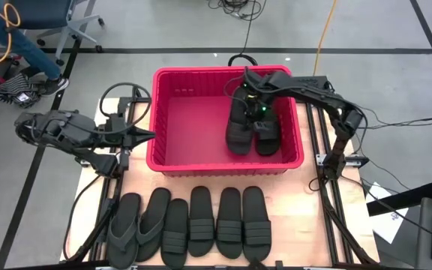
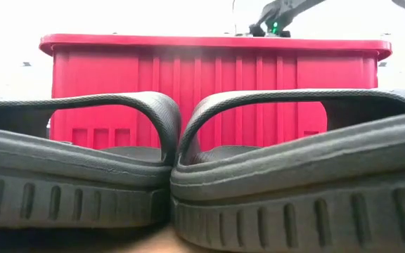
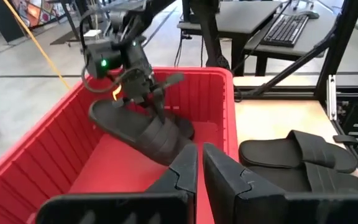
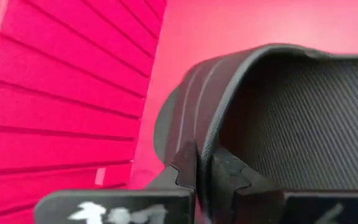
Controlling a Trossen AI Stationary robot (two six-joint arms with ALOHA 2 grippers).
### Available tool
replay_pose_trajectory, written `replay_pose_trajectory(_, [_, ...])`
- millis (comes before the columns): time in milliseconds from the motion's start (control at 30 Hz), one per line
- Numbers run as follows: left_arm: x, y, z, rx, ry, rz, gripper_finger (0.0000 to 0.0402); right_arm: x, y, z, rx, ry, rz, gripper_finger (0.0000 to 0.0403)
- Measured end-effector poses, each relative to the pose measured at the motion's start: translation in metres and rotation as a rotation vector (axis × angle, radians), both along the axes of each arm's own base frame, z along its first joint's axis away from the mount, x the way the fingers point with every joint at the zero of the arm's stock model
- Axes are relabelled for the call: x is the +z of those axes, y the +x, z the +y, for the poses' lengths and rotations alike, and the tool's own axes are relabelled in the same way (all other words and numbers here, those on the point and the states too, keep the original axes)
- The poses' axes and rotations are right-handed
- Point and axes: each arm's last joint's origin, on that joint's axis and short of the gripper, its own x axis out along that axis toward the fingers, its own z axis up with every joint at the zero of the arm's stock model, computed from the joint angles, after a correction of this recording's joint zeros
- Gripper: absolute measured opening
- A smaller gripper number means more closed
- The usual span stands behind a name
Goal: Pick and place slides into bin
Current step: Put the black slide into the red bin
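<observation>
- Red plastic: the bin fills the upper centre of your high view. Its right half holds two slides side by side.
- Your right gripper sits over the bin's upper right. In the right wrist view its fingers are pinched nearly closed on the ribbed strap edge of a slide. In the left wrist view that slide hangs tilted, one end near the bin floor.
- Your left gripper waits at the bin's left wall, fingers almost together and holding nothing.
- Six strap slides and thong slides lie in a row across the lower centre of the table.
- Hidden: in the low view two slides block most of the frame. Only the bin's front wall and part of the right arm show above them.
- The white marks at the lower left of the right wrist view are blurred, so you cannot read them.
</observation>
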Motion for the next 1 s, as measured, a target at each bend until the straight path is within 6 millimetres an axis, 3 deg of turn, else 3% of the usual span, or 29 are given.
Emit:
replay_pose_trajectory(233, [0.0, 0.0, 0.001, 0.043, 0.007, -0.006, 0.0026, -0.03, 0.0, -0.022, 0.004, 0.062, 0.042, 0.0005])
replay_pose_trajectory(500, [0.0, 0.0, 0.002, 0.096, 0.024, -0.013, 0.0026, -0.057, -0.003, -0.032, 0.01, 0.116, 0.144, 0.0005])
replay_pose_trajectory(1000, [0.001, 0.0, 0.003, 0.124, 0.024, -0.018, 0.0026, -0.06, -0.001, -0.034, 0.063, 0.061, 0.114, 0.0007])
